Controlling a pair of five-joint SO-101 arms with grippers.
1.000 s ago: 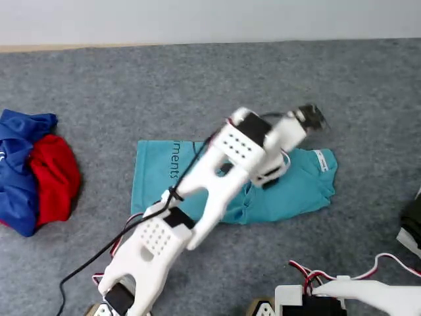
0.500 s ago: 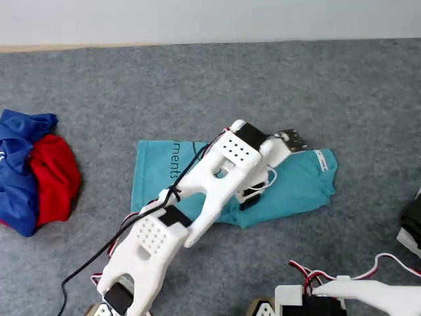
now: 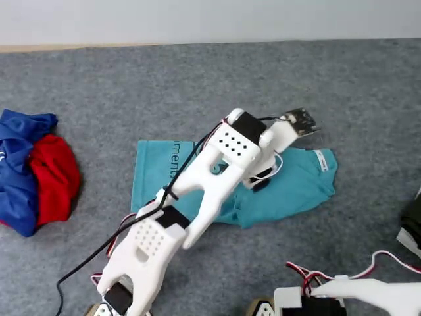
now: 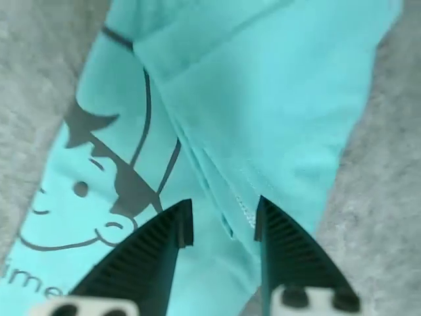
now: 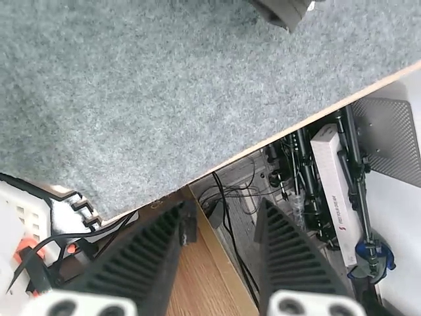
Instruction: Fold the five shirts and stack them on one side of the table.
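A teal shirt (image 3: 296,187) lies partly folded in the middle of the grey table (image 3: 197,85), its print facing up. My left arm stretches from the front edge over it. Just above the cloth, my left gripper (image 3: 261,178) hangs open. In the left wrist view, the left gripper (image 4: 222,209) straddles a folded ridge of the teal shirt (image 4: 263,99), with nothing held. A blue shirt (image 3: 20,171) and a red shirt (image 3: 56,174) lie crumpled together at the table's left. My right gripper (image 5: 223,214) is open and empty over the table's edge.
The right arm (image 3: 368,296) rests low at the front right corner. A dark garment (image 3: 413,220) lies at the right edge, seen also as a dark garment (image 5: 283,10) in the right wrist view. Cables and equipment (image 5: 329,171) sit beyond the table edge.
The left arm dipped toward the teal shirt, then lifted slightly back. The shirt's lower fold shifted a little. The right arm stayed still.
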